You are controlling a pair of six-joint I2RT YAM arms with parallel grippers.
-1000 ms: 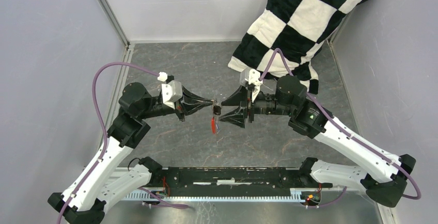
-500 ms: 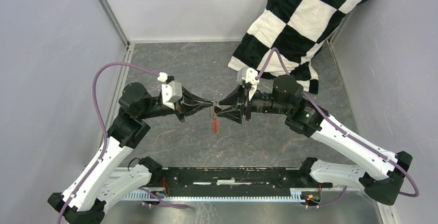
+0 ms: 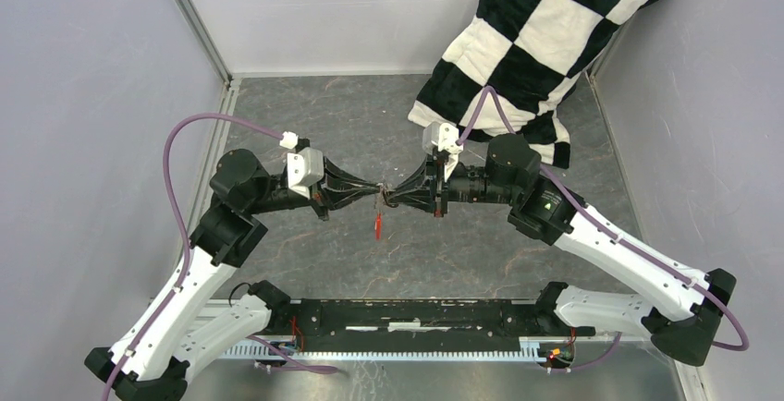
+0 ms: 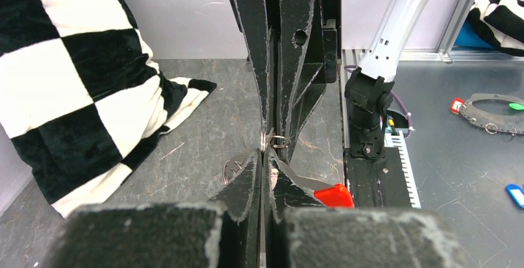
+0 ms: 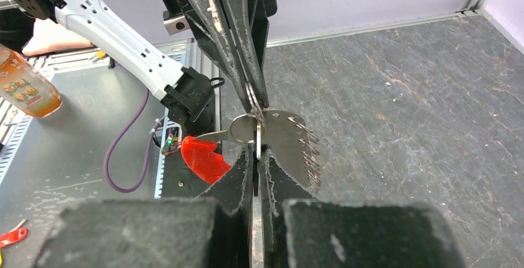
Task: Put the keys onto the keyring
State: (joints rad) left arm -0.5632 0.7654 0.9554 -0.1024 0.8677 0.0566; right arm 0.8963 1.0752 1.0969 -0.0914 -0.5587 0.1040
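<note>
Above the middle of the table my two grippers meet tip to tip. My left gripper (image 3: 376,190) (image 4: 262,155) is shut on the keyring (image 4: 277,139), a thin wire loop. Its red tag (image 3: 377,225) (image 4: 333,195) (image 5: 201,157) hangs below on a silver strip. My right gripper (image 3: 389,197) (image 5: 255,150) is shut on a key. A wide silver plate with small wires along its edge shows just past the fingertips, right against the loop. The key's head is hidden between the fingers. I cannot tell whether the key is threaded on the loop.
A black-and-white checkered blanket (image 3: 536,41) (image 4: 62,83) hangs into the back right corner and lies on the grey stone-patterned tabletop (image 3: 481,253). Grey walls enclose the left, back and right. The arms' black mounting rail (image 3: 398,313) runs along the near edge.
The right gripper has stayed close to the left gripper's tip and gone from wide open to shut. The left gripper stayed shut; the red tag shifted slightly left.
</note>
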